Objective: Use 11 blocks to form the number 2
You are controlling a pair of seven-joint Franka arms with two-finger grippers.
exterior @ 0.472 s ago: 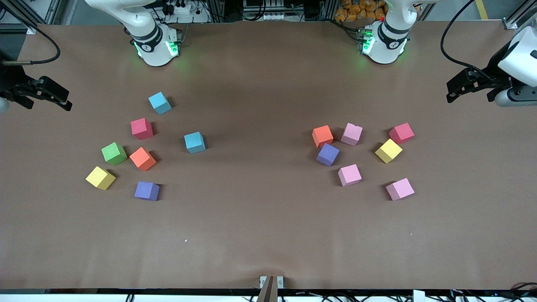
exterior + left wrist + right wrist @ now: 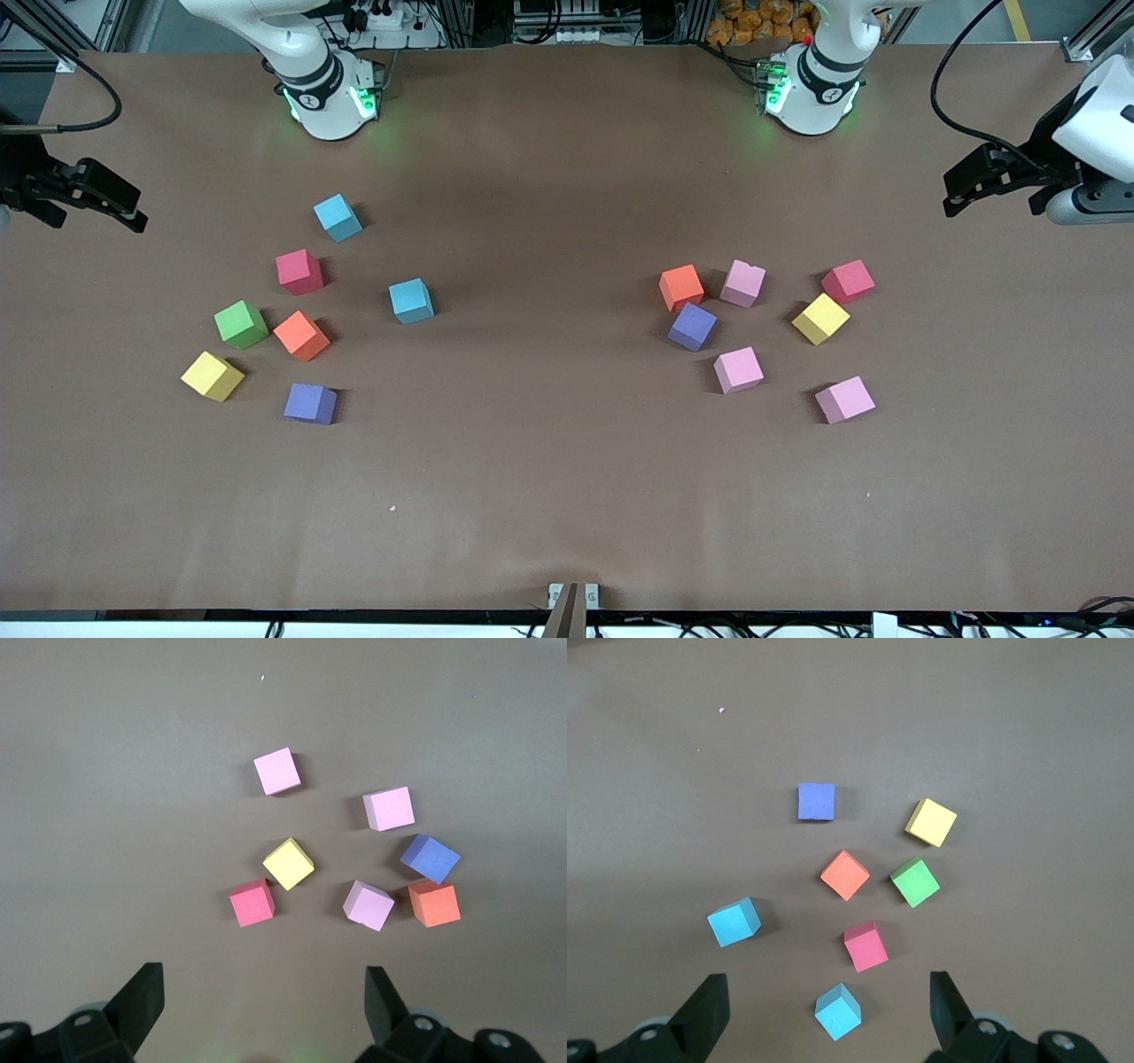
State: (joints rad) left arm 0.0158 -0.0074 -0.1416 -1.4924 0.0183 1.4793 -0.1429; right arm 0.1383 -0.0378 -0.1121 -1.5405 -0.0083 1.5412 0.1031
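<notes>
The blocks lie loose in two groups, and no number 2 shows. Toward the right arm's end are a green (image 2: 241, 323), orange (image 2: 301, 335), yellow (image 2: 213, 376) and purple block (image 2: 310, 403) and two light blue ones (image 2: 337, 217) (image 2: 412, 300). Toward the left arm's end are orange (image 2: 681, 288), purple (image 2: 693, 326), yellow (image 2: 820, 318) and three pink blocks (image 2: 742, 283) (image 2: 738, 369) (image 2: 844, 399). My right gripper (image 2: 133, 206) (image 2: 828, 985) hangs open over its end of the table. My left gripper (image 2: 952, 197) (image 2: 263, 983) hangs open over the other end. Both are empty.
One red cube (image 2: 299, 271) sits among the right arm's group, near the orange block. Another red cube (image 2: 848, 281) touches the yellow block in the left arm's group. A wide strip of bare brown table (image 2: 549, 354) separates the groups.
My right gripper has drifted slightly toward its end of the table. The left gripper and every block stay where they were.
</notes>
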